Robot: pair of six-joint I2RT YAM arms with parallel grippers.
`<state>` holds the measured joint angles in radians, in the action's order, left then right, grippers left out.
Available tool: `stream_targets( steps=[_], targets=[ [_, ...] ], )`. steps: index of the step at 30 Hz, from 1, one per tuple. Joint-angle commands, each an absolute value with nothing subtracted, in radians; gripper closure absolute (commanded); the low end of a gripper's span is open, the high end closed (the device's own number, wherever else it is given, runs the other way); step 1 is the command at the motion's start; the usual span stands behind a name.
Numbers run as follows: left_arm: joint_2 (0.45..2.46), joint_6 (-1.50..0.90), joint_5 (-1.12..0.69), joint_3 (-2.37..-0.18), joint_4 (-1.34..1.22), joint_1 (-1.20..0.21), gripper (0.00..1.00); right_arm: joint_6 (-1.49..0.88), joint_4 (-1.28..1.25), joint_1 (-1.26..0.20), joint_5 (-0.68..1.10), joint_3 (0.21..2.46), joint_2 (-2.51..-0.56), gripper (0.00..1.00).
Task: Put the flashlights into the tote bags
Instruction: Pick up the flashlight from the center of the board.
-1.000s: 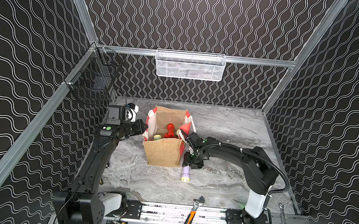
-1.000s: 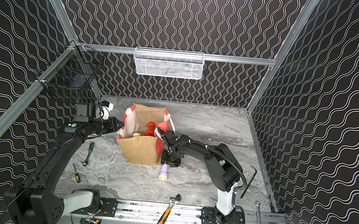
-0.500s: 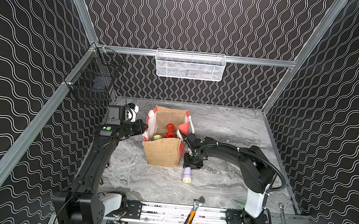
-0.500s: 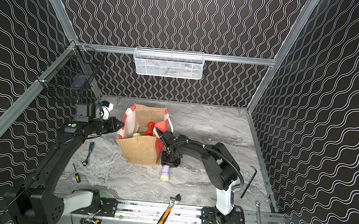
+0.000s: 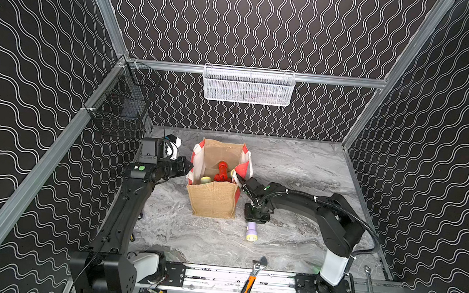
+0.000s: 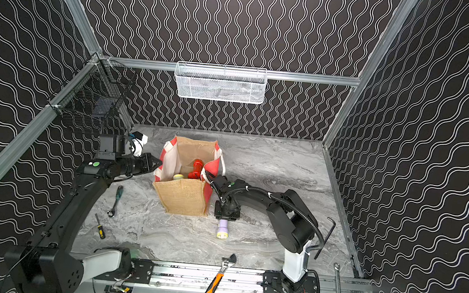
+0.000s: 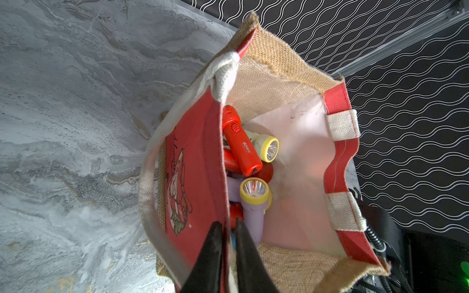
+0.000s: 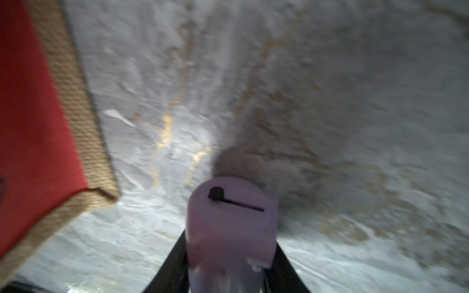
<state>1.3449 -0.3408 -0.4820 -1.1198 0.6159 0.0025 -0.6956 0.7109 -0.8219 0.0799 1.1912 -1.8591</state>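
Jute tote bag [image 5: 212, 201], tan with red side panels, stands open on the grey marbled surface [image 5: 306, 171], a little left of centre. Its left rim is nipped by the left pincer [image 7: 228, 224]: one finger is outside the red face and one inside, almost together, with only the cloth between them. In both top views the pincer's own body masks that grip.

Inside the bag are a red flashlight [image 7: 241, 144], a pale flashlight [image 7: 269, 148] with a yellow head, and a bagged lilac flashlight [image 7: 253, 200]. Further red bodies lie beneath, mostly covered, so the count cannot be read.

The loose lilac flashlight [image 5: 251, 230] lies just right of the bag's near right corner, its yellow head toward the near edge. The right pincer [image 8: 229, 239] is closed on its tail, with a black finger against each flank. The wrist view is blurred and cuts off the head. In both top views the wrist housing hides the tail. Whether the body is lifted off the surface cannot be told.

An orange-handled wrench [image 5: 247, 287] lies across the near rail and a spanner [image 5: 371, 292] at near right. A green-handled tool [image 6: 115, 200] and a small screwdriver [image 6: 100, 226] show in a top view, left of the bag. The white mesh basket [image 5: 247, 86] hangs on the far wall, its contents indistinct
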Motion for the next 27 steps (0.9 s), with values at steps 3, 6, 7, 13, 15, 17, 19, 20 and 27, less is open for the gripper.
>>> stream_targets(
  steps=[3, 6, 7, 13, 15, 17, 19, 20, 27],
  targets=[
    [1.345, -0.334, -0.477, -1.126, 0.593, 0.003, 0.84, -0.637, 0.728, -0.821, 0.057, 1.166, -1.795, 0.61],
    [1.345, -0.336, -0.476, -1.126, 0.589, 0.003, 0.84, -0.602, 0.731, -0.821, 0.056, 1.152, -1.733, 0.62],
    [1.344, -0.336, -0.476, -1.126, 0.589, 0.003, 0.84, -0.602, 0.732, -0.819, 0.044, 1.143, -1.702, 0.62],
    [1.344, -0.337, -0.475, -1.125, 0.586, 0.003, 0.84, -0.605, 0.762, -0.781, -0.020, 1.116, -1.540, 0.62],
    [1.344, -0.339, -0.473, -1.124, 0.585, 0.003, 0.84, -0.604, 0.775, -0.763, -0.041, 1.128, -1.501, 0.63],
    [1.348, -0.337, -0.468, -1.126, 0.588, 0.003, 0.84, -0.590, 0.789, -0.744, -0.054, 1.156, -1.469, 0.63],
    [1.353, -0.338, -0.471, -1.130, 0.592, 0.003, 0.84, -0.579, 0.789, -0.730, -0.064, 1.177, -1.444, 0.63],
    [1.356, -0.340, -0.474, -1.132, 0.592, 0.003, 0.84, -0.573, 0.785, -0.720, -0.064, 1.188, -1.429, 0.62],
    [1.356, -0.330, -0.463, -1.130, 0.597, 0.003, 0.84, -0.506, 0.678, -0.654, 0.033, 1.268, -1.395, 0.63]
  ],
)
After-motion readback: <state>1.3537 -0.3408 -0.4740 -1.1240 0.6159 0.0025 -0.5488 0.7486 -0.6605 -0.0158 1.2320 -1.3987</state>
